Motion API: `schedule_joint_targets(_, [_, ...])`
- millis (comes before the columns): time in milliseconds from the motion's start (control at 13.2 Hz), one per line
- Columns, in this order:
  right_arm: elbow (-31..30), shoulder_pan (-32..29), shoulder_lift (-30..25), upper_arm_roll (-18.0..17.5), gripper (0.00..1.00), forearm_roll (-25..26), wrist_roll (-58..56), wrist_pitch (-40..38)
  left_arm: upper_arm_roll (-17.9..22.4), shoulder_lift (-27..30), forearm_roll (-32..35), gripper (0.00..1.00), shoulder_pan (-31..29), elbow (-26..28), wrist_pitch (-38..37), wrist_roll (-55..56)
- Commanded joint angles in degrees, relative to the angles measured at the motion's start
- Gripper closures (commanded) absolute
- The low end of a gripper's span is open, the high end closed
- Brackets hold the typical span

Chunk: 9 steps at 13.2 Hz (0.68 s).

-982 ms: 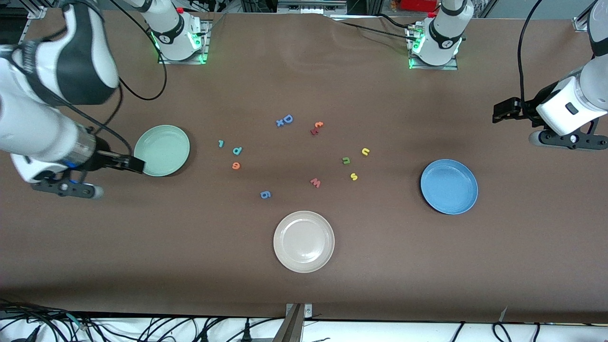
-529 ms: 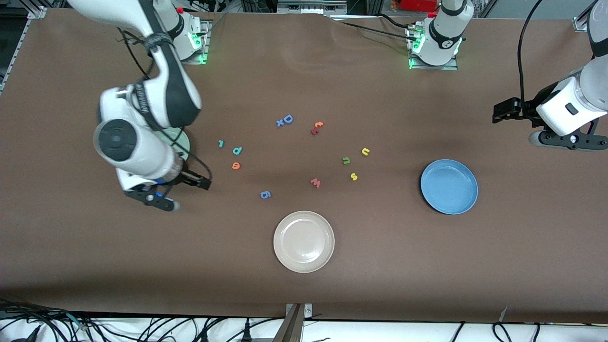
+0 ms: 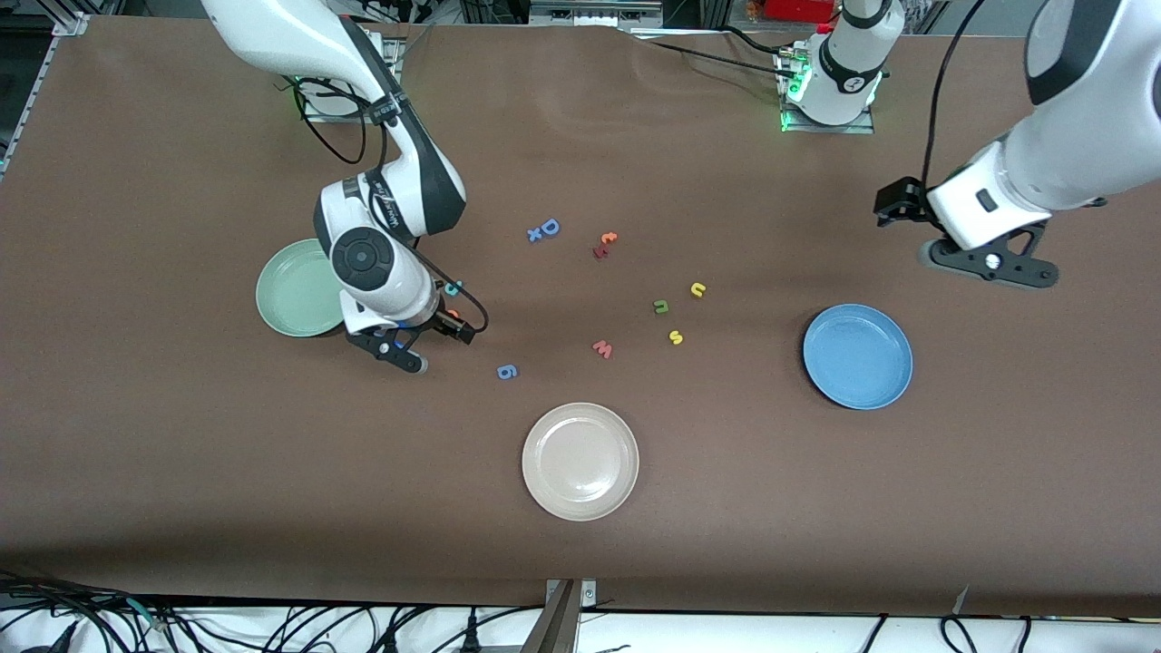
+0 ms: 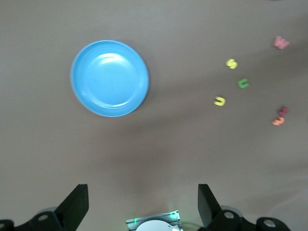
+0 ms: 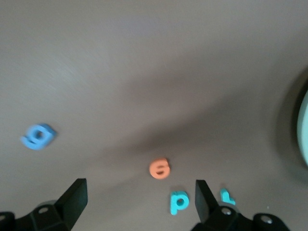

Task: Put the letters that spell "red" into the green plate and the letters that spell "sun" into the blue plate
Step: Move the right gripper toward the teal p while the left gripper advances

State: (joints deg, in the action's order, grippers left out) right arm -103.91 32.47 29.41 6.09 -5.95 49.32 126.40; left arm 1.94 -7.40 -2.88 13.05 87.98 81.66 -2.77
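Right gripper [image 3: 453,326] up in the air over the bare table just beside the green plate [image 3: 295,292], on the plate's side toward the middle of the table, fingers wide apart and empty; in the right wrist view [image 5: 139,199] the orange "e" [image 5: 160,169] seen between the two fingers [image 5: 73,198], lower down on the table, not touched. Teal "d" [image 5: 179,201] and teal "r" [image 5: 226,196] just beside the "e", all three near the green plate and outside it; in the front view the "r" hidden by the right arm. Blue "g"-like letter [image 3: 507,371] a bit apart from the "e", nearer to the front camera. Left gripper [image 3: 893,207] up over the table, above the stretch between the blue plate [image 3: 857,355] and the left arm's base, fingers also wide apart, nothing held. Yellow "u" [image 3: 697,289], green "n" [image 3: 661,307] and yellow "s" [image 3: 676,337] in a small group on the table, well apart from the blue plate, toward the middle. Red "w" [image 3: 602,348] near the "s". Both plates with nothing in them. Beige-white plate [image 3: 580,461] nearest to the front camera.
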Motion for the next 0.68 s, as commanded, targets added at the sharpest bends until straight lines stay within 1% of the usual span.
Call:
schedule_joint_targets(0, [-6.3, 0.0, -2.2, -0.7, 0.01, -1.0, 0.9, 3.3, -0.5, -2.0, -3.8, 0.00, 0.3, -2.3, -0.4, -1.5])
schedule_joint_targets(151, [-9.8, 0.0, -2.2, -0.9, 0.01, -1.2, 0.9, 6.1, -1.0, -3.2, -4.9, 0.00, 1.4, -2.2, 3.7, -1.6])
schedule_joint_targets(227, [-11.3, 0.0, -2.1, -1.1, 0.01, -2.6, 0.9, 7.8, -1.5, -4.0, -4.7, 0.00, 2.7, -2.2, 4.3, -2.1])
schedule_joint_targets(302, [-12.2, 0.0, -2.1, -1.9, 0.01, -4.2, 0.9, 9.1, -1.6, -4.8, -4.4, 0.00, 4.2, -2.2, 4.5, -3.0])
schedule_joint_targets(453, [-12.5, 0.0, -2.1, -2.2, 0.02, -6.9, 0.9, 9.2, -1.7, -5.9, -4.7, 0.00, 5.4, -1.2, 7.2, -3.2])
schedule_joint_targets(529, [-13.3, 0.0, -2.2, -2.8, 0.06, -7.1, 0.9, 9.3, -1.7, -6.7, -4.8, 0.00, 6.5, -0.5, 8.9, -3.2])
schedule_joint_targets(604, [-13.8, 0.0, -2.2, -3.0, 0.07, -7.1, 0.9, 9.4, -1.7, -7.0, -4.9, 0.00, 7.2, -0.1, 10.6, -3.2])
